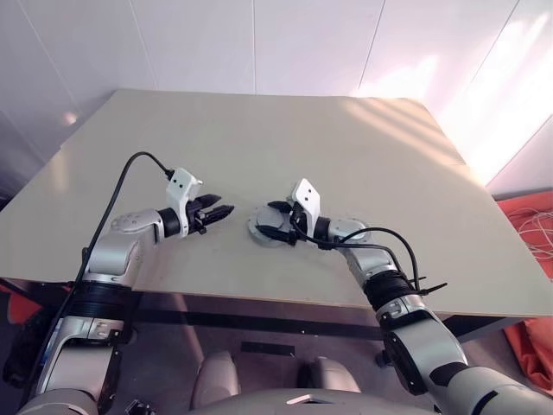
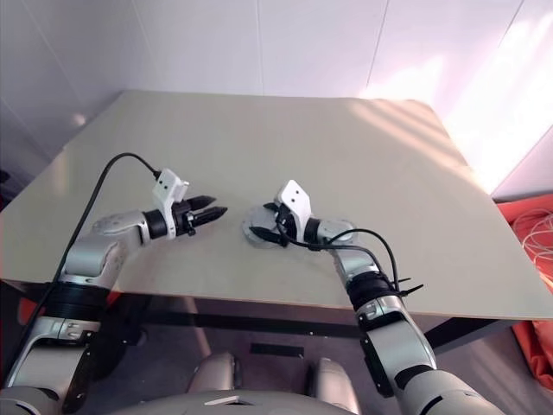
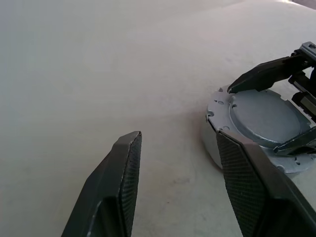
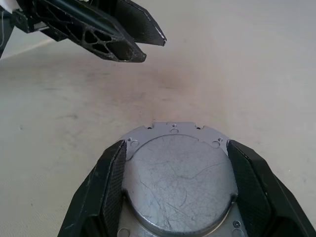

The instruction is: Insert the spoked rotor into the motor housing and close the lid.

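The motor housing [image 3: 213, 148] lies closed on the table, a round silver-grey unit with a flanged, holed rim. Its lid [image 4: 177, 182] shows as a flat scratched grey face on top. My right gripper [image 4: 177, 145] reaches in from the right and is shut on the lid, one finger against each side of the raised face. My left gripper [image 1: 226, 210] hovers just left of the housing [image 1: 259, 232], pointing at it, open, with only bare table between its fingers [image 3: 126, 168]. The spoked rotor is out of view.
The beige table [image 1: 346, 147] stretches wide beyond and to both sides of the housing. Its front edge runs close under my arms. Orange material with white cord [image 1: 531, 225] lies on the floor off the table's right side.
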